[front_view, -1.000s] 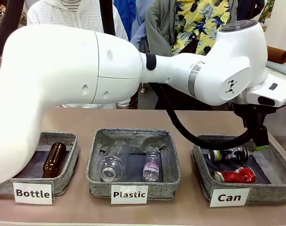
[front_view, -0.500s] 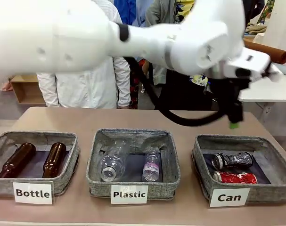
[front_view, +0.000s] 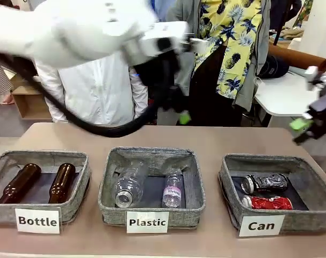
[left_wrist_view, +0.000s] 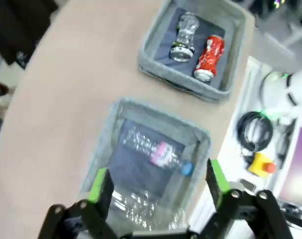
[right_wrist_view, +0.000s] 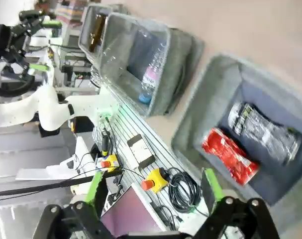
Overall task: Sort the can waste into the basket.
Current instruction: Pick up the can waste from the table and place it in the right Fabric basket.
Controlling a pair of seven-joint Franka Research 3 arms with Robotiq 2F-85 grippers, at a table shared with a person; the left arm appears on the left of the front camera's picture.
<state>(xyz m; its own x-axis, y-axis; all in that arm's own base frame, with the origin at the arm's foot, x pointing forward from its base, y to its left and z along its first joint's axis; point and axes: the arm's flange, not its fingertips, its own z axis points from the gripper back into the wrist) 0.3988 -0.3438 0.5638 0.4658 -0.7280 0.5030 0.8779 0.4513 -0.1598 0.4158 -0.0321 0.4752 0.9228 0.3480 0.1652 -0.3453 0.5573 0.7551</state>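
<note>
Below and apart from our two wide-open, empty claws, left gripper (left_wrist_view: 155, 181) and right gripper (right_wrist_view: 150, 191), crushed red can (front_view: 267, 202) and black can (front_view: 263, 183) lie in the grey fabric "Can" basket (front_view: 231, 203).

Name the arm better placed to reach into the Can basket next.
Right. The right gripper hangs open at the table's right edge, just beyond the Can basket holding the red can and black can. The left gripper is above the Plastic bin.
</note>
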